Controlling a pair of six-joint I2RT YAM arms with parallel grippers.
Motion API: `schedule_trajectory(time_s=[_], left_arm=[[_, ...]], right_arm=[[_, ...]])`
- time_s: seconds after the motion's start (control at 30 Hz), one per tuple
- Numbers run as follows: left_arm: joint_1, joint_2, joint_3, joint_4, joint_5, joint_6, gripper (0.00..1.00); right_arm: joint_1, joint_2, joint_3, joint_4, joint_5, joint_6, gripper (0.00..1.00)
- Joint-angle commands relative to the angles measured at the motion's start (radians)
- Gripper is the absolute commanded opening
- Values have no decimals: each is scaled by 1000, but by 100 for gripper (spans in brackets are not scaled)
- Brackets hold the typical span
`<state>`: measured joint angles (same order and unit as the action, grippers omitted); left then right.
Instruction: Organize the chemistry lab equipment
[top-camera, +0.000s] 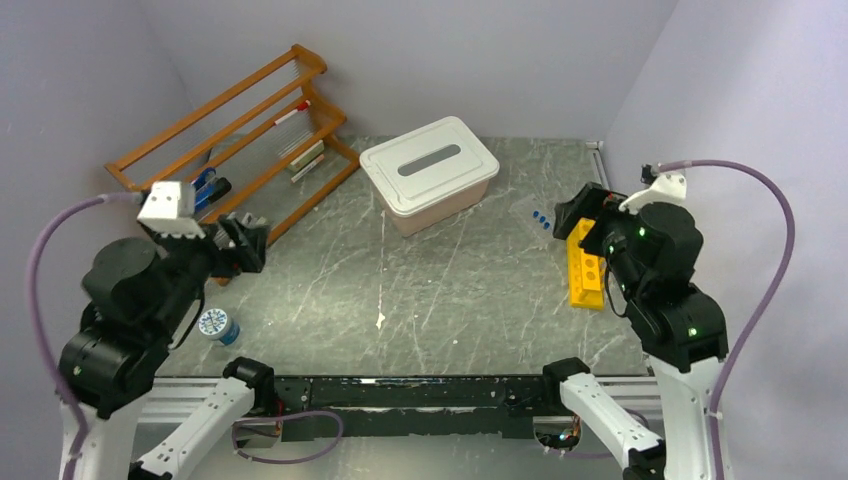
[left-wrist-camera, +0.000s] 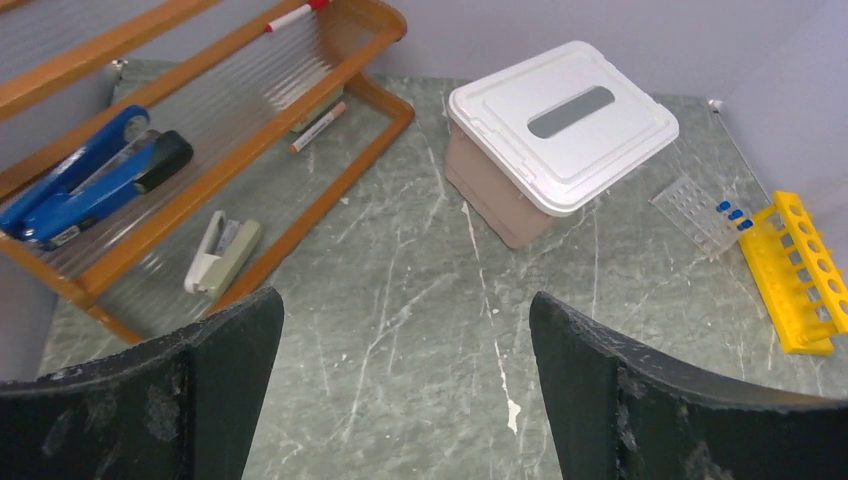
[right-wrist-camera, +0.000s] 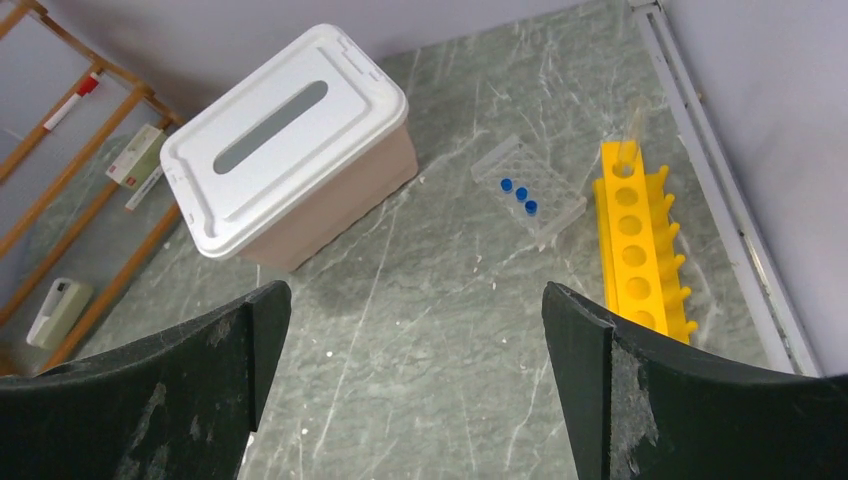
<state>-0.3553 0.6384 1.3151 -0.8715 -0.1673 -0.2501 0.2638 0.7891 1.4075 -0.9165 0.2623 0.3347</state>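
A yellow tube rack (top-camera: 585, 266) lies on the table at the right, next to my right arm. Beside it sits a clear holder with three blue-capped tubes (top-camera: 538, 219). In the right wrist view the yellow rack (right-wrist-camera: 634, 240) and the blue-capped tubes (right-wrist-camera: 520, 193) lie ahead and to the right of my right gripper (right-wrist-camera: 417, 290), which is open and holds nothing. My left gripper (left-wrist-camera: 405, 300) is open over bare table near the wooden rack. From the left wrist view the tubes (left-wrist-camera: 730, 213) and yellow rack (left-wrist-camera: 800, 268) are at the far right.
A pink tub with a white lid (top-camera: 430, 172) stands at mid-table. The orange wooden shelf rack (top-camera: 235, 135) leans at the back left, holding a blue-and-black item (left-wrist-camera: 90, 182), a pale green item (left-wrist-camera: 222, 256) and markers. A small round blue-white object (top-camera: 217, 325) lies near my left arm.
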Motion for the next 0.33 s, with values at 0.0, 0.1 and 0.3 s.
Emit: schedule_trajectory(time_s=[0.0,0.1,0.3], left_arm=[[-4,-39,34,-138,-47,21,96],[-4,-49,45,-164,-31,4,97],[-4,-53,30,-171,-2,-15,97]], right_arm=[[1,-34,10,-100,4,-8,100],[0,-52,19,-123,10,0,100],[0,-69,30,-141,31,11,100]])
